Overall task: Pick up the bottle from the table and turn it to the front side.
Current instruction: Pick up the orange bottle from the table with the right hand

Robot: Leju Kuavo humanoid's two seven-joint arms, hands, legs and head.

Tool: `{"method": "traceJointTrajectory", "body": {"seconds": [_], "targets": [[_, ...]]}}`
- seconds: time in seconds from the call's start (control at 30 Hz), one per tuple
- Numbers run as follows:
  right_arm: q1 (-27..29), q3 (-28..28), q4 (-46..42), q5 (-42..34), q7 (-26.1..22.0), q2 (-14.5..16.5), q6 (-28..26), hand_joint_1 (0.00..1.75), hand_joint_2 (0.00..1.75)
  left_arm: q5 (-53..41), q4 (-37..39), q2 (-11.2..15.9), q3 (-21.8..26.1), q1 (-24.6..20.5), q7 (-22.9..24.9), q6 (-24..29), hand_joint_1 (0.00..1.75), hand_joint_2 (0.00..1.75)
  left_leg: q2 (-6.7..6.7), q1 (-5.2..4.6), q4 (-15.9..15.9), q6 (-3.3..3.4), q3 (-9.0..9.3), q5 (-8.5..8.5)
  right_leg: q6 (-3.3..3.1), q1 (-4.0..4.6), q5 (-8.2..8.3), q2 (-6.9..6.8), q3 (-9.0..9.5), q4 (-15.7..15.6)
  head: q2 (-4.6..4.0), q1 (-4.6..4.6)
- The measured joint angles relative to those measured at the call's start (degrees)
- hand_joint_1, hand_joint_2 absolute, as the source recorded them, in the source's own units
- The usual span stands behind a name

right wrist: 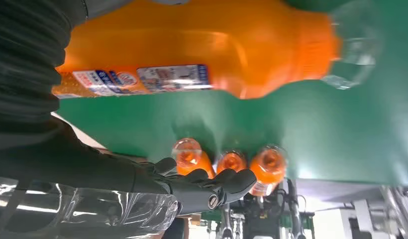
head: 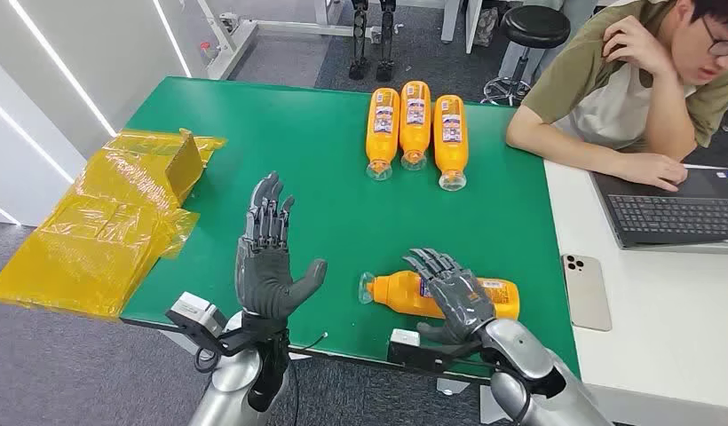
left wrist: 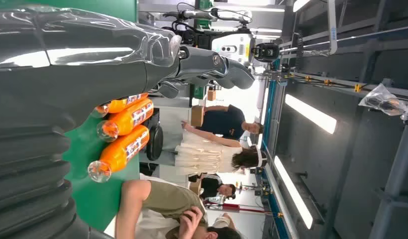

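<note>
Fingers (head: 434, 264) of the right hand (head: 454, 297) arch spread over the orange bottle (head: 398, 293) lying on the green bench (head: 334, 191), not clasping it; left hand (head: 267, 257) hovers spread, holding nothing.

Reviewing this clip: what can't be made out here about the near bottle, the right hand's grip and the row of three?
- Near bottle: the right hand covers its middle and label in the head view; whether fingers touch it is unclear.
- Same bottle in the right wrist view: label print is blurred, its base is behind the hand's cover.
- Three far bottles: label text too small in the head view; the fingers partly hide their bodies in the right wrist view.
</note>
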Motion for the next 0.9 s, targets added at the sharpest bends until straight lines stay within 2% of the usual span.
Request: {"method": "traceJointTrajectory", "body": {"seconds": [0.47, 0.7, 0.73, 0.83, 0.87, 0.9], "targets": [[-6.6, 5.3, 4.9, -4.6, 3.4, -8.8, 12.8, 0.0, 1.75, 0.7, 0.2, 0.0, 0.0, -0.5, 0.0, -0.3, 0.0, 1.75, -0.05, -0.01, 0.0, 0.01, -0.05, -0.01, 0.01, 0.0, 0.0, -0.06, 0.0, 0.0, 0.0, 0.0], [-10.5, 8.7, 6.8, -6.2, 3.9, -11.8, 16.9, 0.0, 1.75, 0.8, 0.2, 0.0, 0.0, -1.1, 0.0, 0.3, 0.0, 1.75, -0.04, -0.01, 0.0, 0.01, -0.01, 0.0, 0.01, 0.0, 0.0, -0.05, 0.02, 0.0, 0.0, 0.01], [-11.0, 9.1, 7.1, -6.4, 3.9, -12.1, 17.0, 0.1, 1.75, 0.8, 0.2, 0.0, 0.0, -1.1, 0.0, 0.3, 0.0, 1.75, -0.04, -0.01, 0.0, 0.01, 0.0, 0.0, 0.01, 0.0, 0.0, -0.06, 0.03, 0.0, 0.0, 0.01], [-11.8, 10.3, 8.0, -6.8, 3.5, -13.0, 15.9, 1.32, 1.75, 0.9, 0.2, 0.0, 0.0, -1.1, 0.0, 0.4, 0.0, 1.75, -0.04, 0.0, 0.0, 0.01, 0.01, 0.0, 0.01, 0.0, 0.0, -0.05, 0.06, 0.0, 0.0, 0.01], [-11.9, 10.7, 8.3, -6.9, 3.2, -13.2, 14.9, 1.65, 1.75, 0.9, 0.2, 0.0, 0.0, -1.1, 0.0, 0.4, 0.0, 1.75, -0.04, -0.01, 0.0, 0.01, 0.01, -0.01, 0.01, 0.0, 0.0, -0.05, 0.07, 0.0, 0.0, 0.01], [-12.0, 11.2, 8.7, -6.9, 2.9, -13.3, 13.6, 1.69, 1.75, 0.9, 0.2, 0.0, 0.0, -1.1, 0.0, 0.5, 0.0, 1.75, -0.05, -0.01, 0.0, 0.01, 0.01, -0.01, 0.01, 0.0, 0.0, -0.05, 0.07, 0.0, 0.0, 0.01]]}}
